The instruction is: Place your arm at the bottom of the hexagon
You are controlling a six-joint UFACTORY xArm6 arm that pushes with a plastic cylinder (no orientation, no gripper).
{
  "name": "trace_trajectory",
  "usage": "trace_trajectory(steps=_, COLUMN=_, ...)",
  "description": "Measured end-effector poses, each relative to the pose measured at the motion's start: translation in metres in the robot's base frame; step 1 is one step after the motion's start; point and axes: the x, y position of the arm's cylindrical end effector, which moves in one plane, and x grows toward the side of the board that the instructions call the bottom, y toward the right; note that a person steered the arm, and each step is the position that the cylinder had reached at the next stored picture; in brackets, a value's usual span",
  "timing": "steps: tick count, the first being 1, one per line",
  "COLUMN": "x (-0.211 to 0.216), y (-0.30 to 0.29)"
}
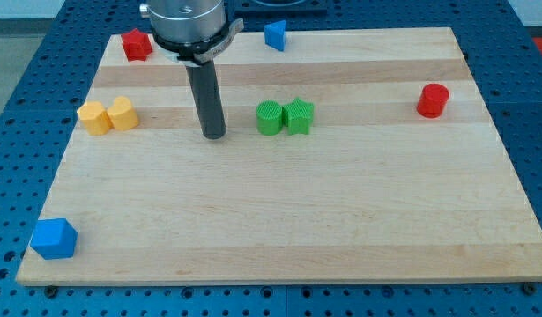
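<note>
The yellow hexagon lies at the view's left, touching a yellow heart-like block on its right. My tip rests on the board well to the right of both yellow blocks, slightly lower than them, and to the left of the green pair. The rod stands upright from the arm's grey flange at the view's top.
A green round block and a green star touch at centre. A red block is at top left, a small blue block at top, a red cylinder at right, a blue block at bottom left.
</note>
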Motion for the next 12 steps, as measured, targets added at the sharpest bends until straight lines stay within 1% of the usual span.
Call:
trace_trajectory(steps=2, x=0.007, y=0.0)
trace_trajectory(steps=4, x=0.035, y=0.0)
trace_trajectory(steps=7, x=0.041, y=-0.006)
trace_trajectory(steps=8, x=0.052, y=-0.046)
trace_trajectory(steps=9, x=0.063, y=-0.1)
trace_trajectory(steps=10, x=0.063, y=-0.142)
trace_trajectory(steps=11, x=0.081, y=-0.19)
trace_trajectory(steps=12, x=0.103, y=-0.208)
